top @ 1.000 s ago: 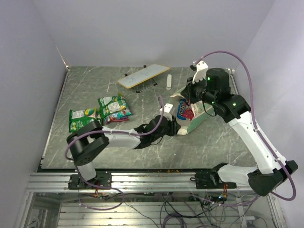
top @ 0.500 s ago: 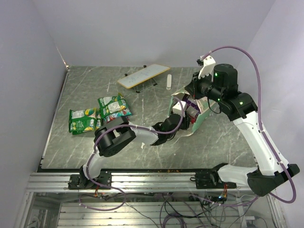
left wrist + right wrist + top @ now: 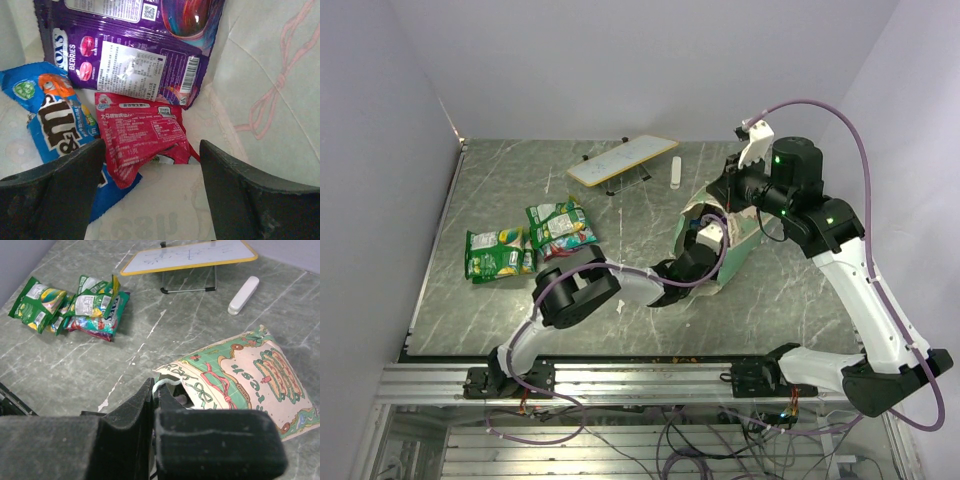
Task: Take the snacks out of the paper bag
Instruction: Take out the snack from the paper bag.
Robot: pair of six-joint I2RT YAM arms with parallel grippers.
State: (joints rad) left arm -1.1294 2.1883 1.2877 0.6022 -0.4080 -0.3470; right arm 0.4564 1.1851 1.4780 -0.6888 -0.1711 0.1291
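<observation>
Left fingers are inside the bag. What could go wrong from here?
1. The open left fingers straddle the red packet, which overlaps the blue packet; closing may catch both, or the bag's lining.
2. The right fingers pinch only the paper bag rim; if that slips or tears, the mouth could sag onto the left arm.

The paper bag [image 3: 250,375] is matt printed paper, creased, and cream inside. The purple packet [image 3: 135,45], red packet [image 3: 142,132] and blue packet [image 3: 55,125] are glossy, crinkled foil film, as are the green packets [image 3: 75,305]. The table [image 3: 490,200] looks like smooth grey-green marble with pale veins. The left gripper [image 3: 151,150] has matt black plastic fingers [image 3: 50,195]. The whiteboard [image 3: 190,255] is smooth and glossy.
</observation>
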